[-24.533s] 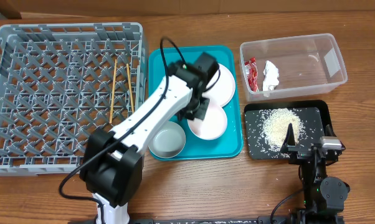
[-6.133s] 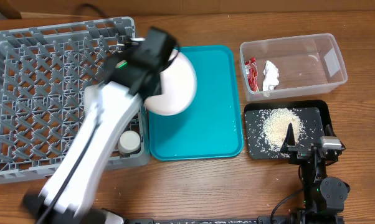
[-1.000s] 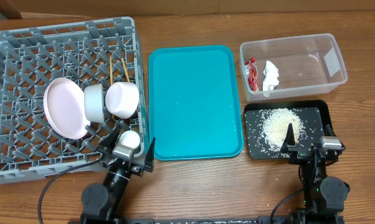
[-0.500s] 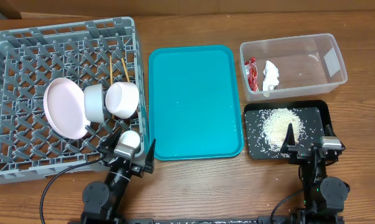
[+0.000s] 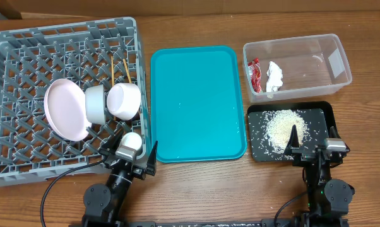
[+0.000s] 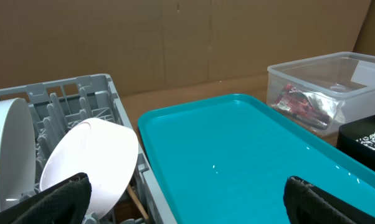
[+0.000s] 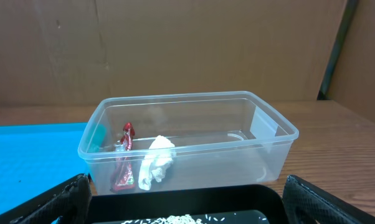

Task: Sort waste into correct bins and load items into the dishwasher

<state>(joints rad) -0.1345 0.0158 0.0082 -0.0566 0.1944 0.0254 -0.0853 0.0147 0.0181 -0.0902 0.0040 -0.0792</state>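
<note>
Your left pincer sits at the near edge of the worktop, just in front of the near right corner of the grey dish rack. Its fingers are spread wide apart with nothing between them. Your right pincer sits at the near right, its fingers also wide apart and empty, reaching over the near rim of the black tray.

The rack fills the left side. Inside it, the large white plate stands on edge, leaning. The pale bowl lies on its side against it, and the smaller white bowl is just to the right, touching the bowl. The small white cup sits in the rack's near right corner. The wooden chopsticks lie on the grid floor behind the dishes, partly hidden by them.

The teal serving tray lies in the middle, between the rack and the bins.

At the far right, the clear tub holds the red snack wrapper and the white tissue, side by side at its left end. The black tray, just nearer than the tub, holds a heap of white rice grains.
</note>
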